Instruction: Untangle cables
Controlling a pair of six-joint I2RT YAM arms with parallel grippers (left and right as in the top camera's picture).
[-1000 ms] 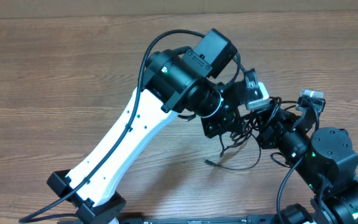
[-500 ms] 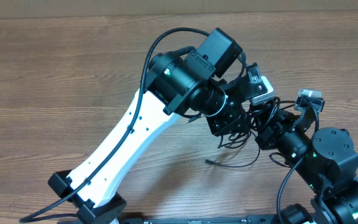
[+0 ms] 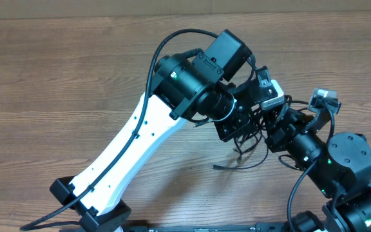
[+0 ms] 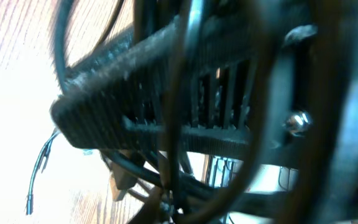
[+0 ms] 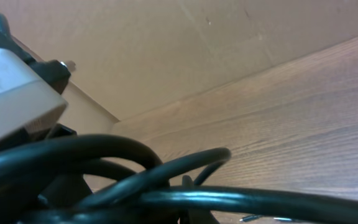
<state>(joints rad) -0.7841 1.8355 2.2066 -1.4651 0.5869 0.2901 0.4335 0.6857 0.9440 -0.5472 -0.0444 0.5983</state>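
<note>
A bare wood-grain counter point(image 3: 57, 77) fills the overhead view, and both arms meet right of centre. The cables point(image 3: 255, 160) hang as a small dark tangle between the two grippers. One loose end point(image 3: 219, 167) trails toward lower centre and hangs above the wood. The left gripper point(image 3: 243, 134) is closed; in its blurred wrist view cords cross the ribbed pad point(image 4: 135, 118), so it probably pinches a strand. The right gripper point(image 3: 277, 134) is fully closed too, but whether a cord sits in it I cannot tell. To separate well, draw the grippers apart slowly, watch which loop tightens, and ease off before a knot cinches.
</note>
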